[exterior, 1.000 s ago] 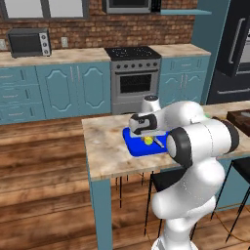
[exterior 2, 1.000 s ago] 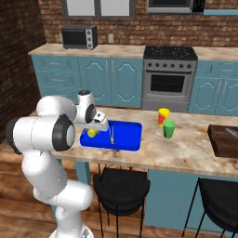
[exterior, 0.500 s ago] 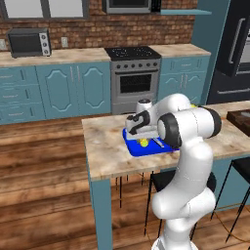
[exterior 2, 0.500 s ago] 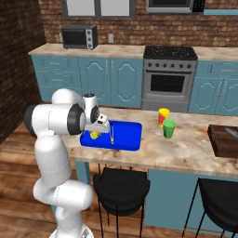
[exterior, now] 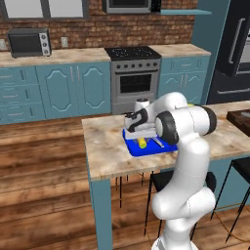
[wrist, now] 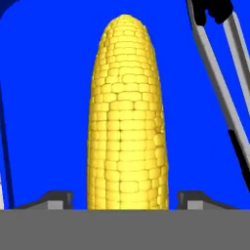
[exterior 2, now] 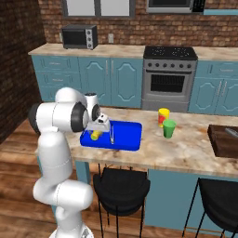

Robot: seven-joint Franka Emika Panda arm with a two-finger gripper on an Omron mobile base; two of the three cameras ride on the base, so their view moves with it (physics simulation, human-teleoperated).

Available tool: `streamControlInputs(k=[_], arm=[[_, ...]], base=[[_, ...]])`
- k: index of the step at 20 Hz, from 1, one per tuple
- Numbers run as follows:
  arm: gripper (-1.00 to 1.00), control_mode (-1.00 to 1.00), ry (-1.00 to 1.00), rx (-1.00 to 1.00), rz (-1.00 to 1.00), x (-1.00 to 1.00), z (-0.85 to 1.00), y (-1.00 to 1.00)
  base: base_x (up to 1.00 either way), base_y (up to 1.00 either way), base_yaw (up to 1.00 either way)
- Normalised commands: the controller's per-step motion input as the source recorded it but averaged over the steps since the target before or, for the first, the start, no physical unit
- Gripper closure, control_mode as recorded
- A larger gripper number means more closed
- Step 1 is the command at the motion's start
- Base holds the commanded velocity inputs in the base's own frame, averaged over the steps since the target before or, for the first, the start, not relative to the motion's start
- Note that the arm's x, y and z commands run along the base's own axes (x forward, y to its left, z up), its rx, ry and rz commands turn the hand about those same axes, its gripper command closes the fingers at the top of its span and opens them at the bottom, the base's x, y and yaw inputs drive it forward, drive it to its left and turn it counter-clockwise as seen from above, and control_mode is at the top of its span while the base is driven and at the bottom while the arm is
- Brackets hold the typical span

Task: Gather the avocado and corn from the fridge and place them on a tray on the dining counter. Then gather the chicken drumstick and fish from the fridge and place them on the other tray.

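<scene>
The yellow corn (wrist: 127, 112) lies on the blue tray (wrist: 49, 97), tip pointing away from the hand. My gripper (wrist: 127, 199) is open, its two fingertips (wrist: 58, 197) standing clear of the cob on either side. From the base views, the gripper (exterior: 139, 134) hovers low over the corn (exterior: 141, 143) on the blue tray (exterior: 146, 151), which sits on the dining counter (exterior: 107, 146). The other tray (exterior 2: 225, 139), a dark brown board, lies at the counter's right end. The fridge (exterior: 234, 49) stands at the far right. Avocado, chicken drumstick and fish are out of view.
Grey metal tongs (wrist: 219, 73) lie on the blue tray next to the corn. A yellow cup (exterior 2: 163, 116) and a green cup (exterior 2: 169, 128) stand right of the tray. Black stools (exterior 2: 122, 186) sit under the counter's near edge. A stove (exterior 2: 169, 79) is behind.
The gripper has moved in over the corn, which still rests on the blue tray. The arm's elbow has swung upright.
</scene>
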Motion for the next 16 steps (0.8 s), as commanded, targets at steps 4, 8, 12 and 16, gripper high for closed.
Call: streamControlInputs(k=[4,8,12,16], arm=[[-1.00,-1.00,0.00,0.03,0.00,-0.14,0.48,0.00],[-1.00,-1.00,-0.03,0.05,0.00,-0.41,0.47,-0.12],[-1.00,-1.00,-0.10,0.04,0.01,-0.88,0.42,-0.19],[-1.00,-1.00,-0.11,0.01,0.01,-1.00,0.34,-0.06]], base=[[0.00,0.00,0.00],[0.00,0.00,0.00],[0.00,0.00,0.00],[0.00,0.00,0.00]])
